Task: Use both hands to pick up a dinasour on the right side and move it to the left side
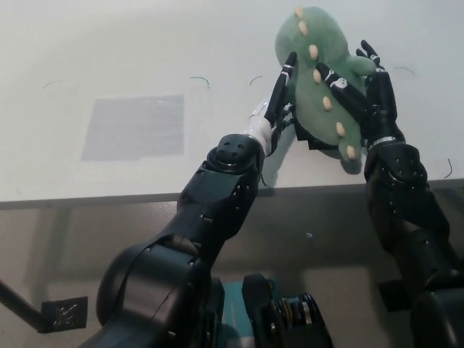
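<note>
A green plush dinosaur (313,83) with cream spikes down its back is squeezed between my two hands at the right of the white table (109,51). My left hand (280,93) presses flat against its left flank. On the other side, my right hand (368,88) wraps around it, fingers lying across its back. The toy hangs tilted, head up and tail toward the table's front edge, with a dark shadow (313,142) under it.
A grey square patch (134,127) lies on the table's left half. The table's front edge (109,197) runs across the picture below it, with floor beneath. Thin dark thread marks (201,80) dot the tabletop.
</note>
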Available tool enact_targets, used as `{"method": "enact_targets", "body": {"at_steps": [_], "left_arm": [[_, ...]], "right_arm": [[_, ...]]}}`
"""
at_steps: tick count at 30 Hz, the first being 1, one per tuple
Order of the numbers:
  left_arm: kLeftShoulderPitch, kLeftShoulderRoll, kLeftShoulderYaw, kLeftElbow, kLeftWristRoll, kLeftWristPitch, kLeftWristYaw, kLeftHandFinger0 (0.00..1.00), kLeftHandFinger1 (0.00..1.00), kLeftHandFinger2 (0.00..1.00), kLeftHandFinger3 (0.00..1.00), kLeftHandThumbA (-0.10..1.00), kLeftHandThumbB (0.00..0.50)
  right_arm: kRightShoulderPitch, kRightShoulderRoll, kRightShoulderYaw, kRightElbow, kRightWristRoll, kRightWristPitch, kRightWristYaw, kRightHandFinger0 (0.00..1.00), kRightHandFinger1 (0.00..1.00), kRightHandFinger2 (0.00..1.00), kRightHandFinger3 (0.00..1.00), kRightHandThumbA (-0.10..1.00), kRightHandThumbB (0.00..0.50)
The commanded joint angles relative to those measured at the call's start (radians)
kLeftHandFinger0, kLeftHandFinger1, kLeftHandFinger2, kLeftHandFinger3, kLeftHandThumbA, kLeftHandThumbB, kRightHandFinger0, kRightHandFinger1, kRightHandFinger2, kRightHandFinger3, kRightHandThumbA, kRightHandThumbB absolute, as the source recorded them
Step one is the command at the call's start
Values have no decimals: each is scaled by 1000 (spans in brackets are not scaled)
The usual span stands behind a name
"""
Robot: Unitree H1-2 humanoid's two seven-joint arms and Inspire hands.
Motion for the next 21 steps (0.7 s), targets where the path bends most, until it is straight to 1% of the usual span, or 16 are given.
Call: {"method": "enact_targets", "body": {"at_steps": [1, 2, 3, 4, 5, 6, 7, 10, 12, 13, 16, 17, 18, 19, 20, 21], "left_arm": [[-35, -36, -5, -30, -9, -59, -75, 1000, 1000, 1000, 1000, 1000, 354], [-30, -34, -5, -30, -8, -64, -72, 1000, 1000, 1000, 1000, 1000, 367], [-22, -22, -11, -31, 4, -43, -38, 1000, 1000, 1000, 1000, 1000, 372], [-27, -23, -12, -29, 5, -42, -39, 1000, 1000, 1000, 1000, 1000, 372], [-26, -24, -14, -29, 7, -40, -35, 1000, 1000, 1000, 1000, 1000, 367], [-19, -11, -16, -37, 11, -33, -28, 1000, 1000, 1000, 1000, 1000, 343], [-15, 4, -22, -46, 18, -27, -24, 1000, 1000, 1000, 1000, 1000, 329], [-11, 20, -21, -60, 15, -16, -13, 1000, 1000, 1000, 1000, 1000, 325], [-7, 31, -16, -69, 7, -4, -11, 1000, 1000, 1000, 1000, 1000, 332], [11, 50, -8, -89, -4, -33, -29, 1000, 1000, 1000, 1000, 1000, 325], [33, 62, 3, -108, -16, -40, -34, 1000, 1000, 1000, 1000, 1000, 306], [52, 67, 7, -130, -20, -42, -41, 1000, 1000, 1000, 1000, 1000, 304], [69, 69, 13, -154, -26, -26, -36, 1000, 1000, 1000, 1000, 1000, 319], [92, 76, 10, -178, -19, -16, -24, 1000, 1000, 1000, 1000, 1000, 337], [102, 78, 10, -192, -19, -10, -24, 1000, 1000, 1000, 1000, 1000, 337], [112, 81, 12, -206, -20, -4, -25, 1000, 1000, 1000, 1000, 1000, 338]], "right_arm": [[-34, 62, 34, -10, -18, -42, 16, 1000, 1000, 1000, 1000, 1000, 174], [-34, 67, 38, -8, -22, -40, 13, 1000, 1000, 1000, 1000, 1000, 175], [-41, 82, 41, 12, -17, -53, 28, 1000, 1000, 1000, 1000, 1000, 165], [-42, 79, 40, 12, -16, -54, 27, 1000, 1000, 1000, 1000, 1000, 163], [-41, 81, 34, 12, -7, -54, 31, 1000, 1000, 1000, 1000, 1000, 163], [-45, 96, 26, 20, 8, -51, 38, 1000, 1000, 1000, 1000, 1000, 165], [-50, 110, 23, 20, 13, -36, 35, 1000, 1000, 1000, 1000, 1000, 165], [-69, 125, 20, 38, 14, -21, 21, 1000, 1000, 1000, 1000, 1000, 171], [-80, 136, 22, 49, 10, -22, 15, 1000, 1000, 1000, 1000, 1000, 173], [-102, 154, 26, 82, 7, -35, 14, 1000, 1000, 1000, 1000, 1000, 195], [-107, 170, 40, 100, -7, -40, 13, 1000, 1000, 1000, 1000, 1000, 192], [-109, 178, 42, 114, -8, -45, 19, 1000, 1000, 1000, 1000, 1000, 212], [-108, 184, 50, 122, -19, -46, 12, 1000, 1000, 1000, 1000, 1000, 214], [-106, 198, 52, 135, -21, -46, 3, 1000, 1000, 1000, 1000, 1000, 242], [-106, 203, 52, 142, -18, -52, 9, 1000, 1000, 1000, 1000, 1000, 222], [-106, 207, 51, 148, -13, -59, 19, 1000, 1000, 1000, 1000, 1000, 215]]}}
